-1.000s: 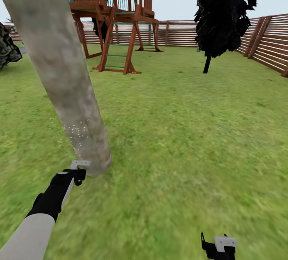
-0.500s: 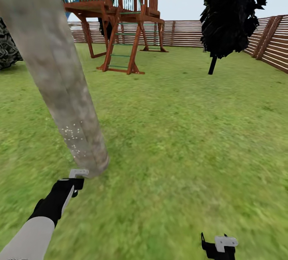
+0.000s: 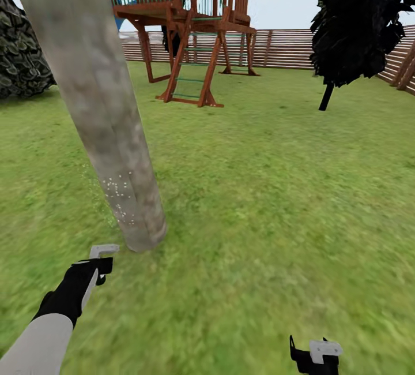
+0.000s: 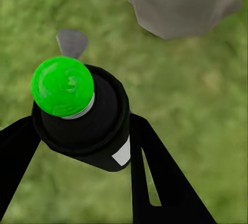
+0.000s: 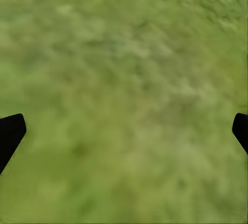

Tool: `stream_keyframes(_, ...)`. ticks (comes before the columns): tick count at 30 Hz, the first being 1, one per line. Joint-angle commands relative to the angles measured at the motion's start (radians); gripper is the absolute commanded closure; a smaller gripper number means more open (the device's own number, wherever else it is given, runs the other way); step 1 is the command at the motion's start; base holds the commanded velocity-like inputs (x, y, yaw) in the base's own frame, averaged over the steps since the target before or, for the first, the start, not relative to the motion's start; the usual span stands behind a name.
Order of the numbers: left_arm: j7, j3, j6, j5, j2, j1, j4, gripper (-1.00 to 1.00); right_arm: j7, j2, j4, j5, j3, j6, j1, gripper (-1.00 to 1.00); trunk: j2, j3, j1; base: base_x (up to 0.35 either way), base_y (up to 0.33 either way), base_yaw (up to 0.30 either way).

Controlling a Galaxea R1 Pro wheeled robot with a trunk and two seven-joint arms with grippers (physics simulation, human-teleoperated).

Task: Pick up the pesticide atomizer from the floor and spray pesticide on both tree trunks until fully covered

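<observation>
Head view has swung since a second ago, so the tree trunk [image 3: 109, 127] and wooden play tower [image 3: 190, 23] sit further right; white pesticide [image 3: 120, 196] specks dot the trunk's base. The left claw [image 4: 85, 131], clenched on the pesticide atomizer [image 4: 82, 115], hangs near that base. The right claw [image 5: 124, 125] is spread wide over grass [image 3: 276, 202].

Green grass lawn [image 3: 276, 190], blurry up close. Brown horizontal-slat fence [image 3: 288, 49] along back and right side. Red-brown wooden play tower [image 3: 190, 23] with ladder mid-back. Dark-leaved tree [image 3: 357, 17] right, bush [image 3: 20, 49] left. Pale daylight sky.
</observation>
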Motion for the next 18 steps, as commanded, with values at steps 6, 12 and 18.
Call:
stream_keyframes(6,0.001,-0.001,-0.003,-0.002,-0.005,0.001,0.023,1.00,0.000,-0.002,0.000,0.000,0.000,0.000,0.000,-1.00,0.000,0.000,0.000,0.307,-0.035,0.024)
stream_keyframes(12,0.027,-0.006,-0.005,0.004,-0.017,0.001,0.044,1.00,0.000,-0.002,0.000,0.000,0.000,0.000,0.000,-1.00,0.000,0.000,0.000,0.064,-0.250,0.000)
stream_keyframes(18,0.030,-0.006,-0.005,0.000,-0.025,0.001,0.045,1.00,0.000,-0.002,0.000,0.000,0.000,0.000,0.000,-1.00,0.000,0.000,0.000,0.000,-0.274,0.000)
